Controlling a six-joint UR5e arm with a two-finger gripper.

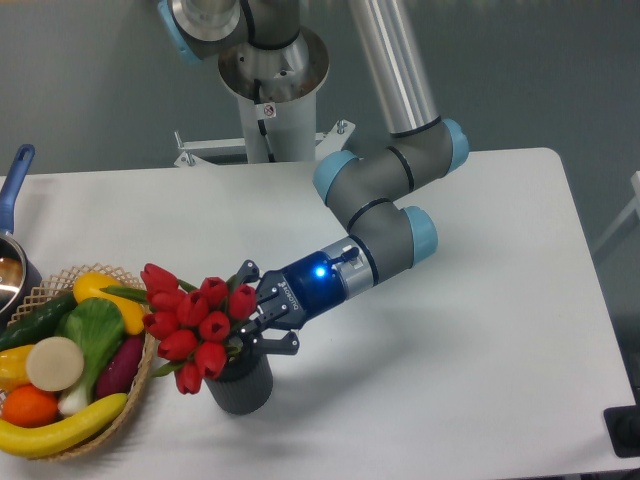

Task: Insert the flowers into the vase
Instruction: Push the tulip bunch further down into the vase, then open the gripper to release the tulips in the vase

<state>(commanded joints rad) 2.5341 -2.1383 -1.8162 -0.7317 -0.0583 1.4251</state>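
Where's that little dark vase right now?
The vase stands at the table's front left, right beside the wicker basket, under the flowers at the gripper.

The flowers (195, 322) are glossy red with green leaves, the vase (240, 385) dark grey, the counter (450, 400) white.

Flowers (196, 323) in vase (240, 384), gripper (259, 317) alongside.

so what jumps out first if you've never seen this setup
The red flowers, low and left of centre, with the gripper closed around their stems over the mouth of the dark vase. Next, the wicker basket of bright toy vegetables at the left edge, right beside the flowers. A blue light glows on the arm's wrist.
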